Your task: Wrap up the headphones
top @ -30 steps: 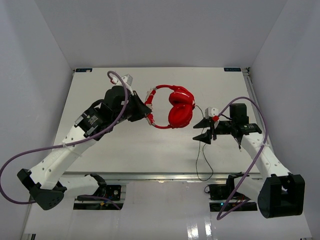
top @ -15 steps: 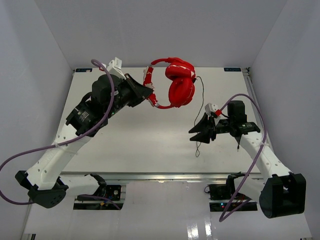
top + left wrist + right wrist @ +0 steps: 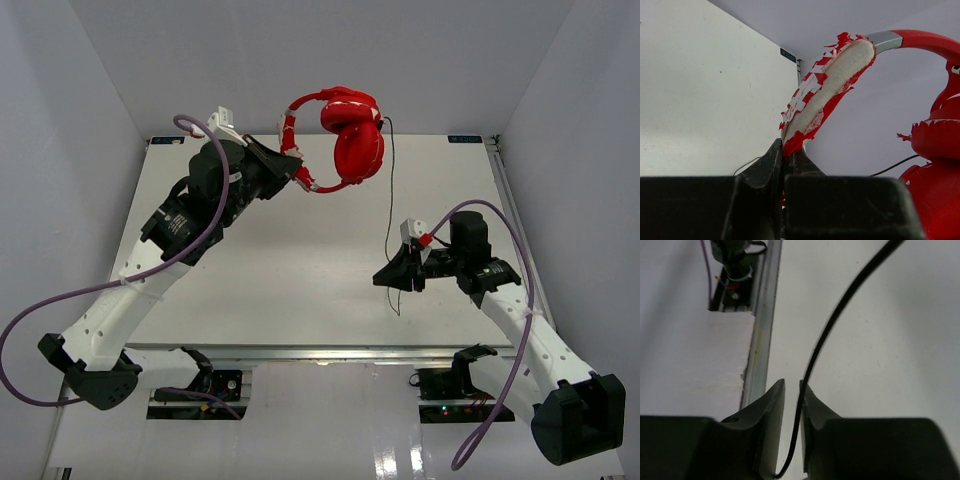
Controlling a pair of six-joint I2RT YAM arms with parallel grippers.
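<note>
Top external: left gripper (image 3: 298,172) clamped on peeling headband (image 3: 830,85), headphones (image 3: 358,150) aloft over far edge of table (image 3: 280,280). Black cable (image 3: 390,195) hanging between narrowly parted right gripper (image 3: 382,280) fingers; grip unclear.

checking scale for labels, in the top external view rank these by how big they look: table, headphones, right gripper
1. table
2. headphones, held up nearer the camera, so they probably look enlarged
3. right gripper

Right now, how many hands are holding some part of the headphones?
1. The left hand pinches the headband, held high at the back; the right hand is still closing on the black cable, lower right.
</note>
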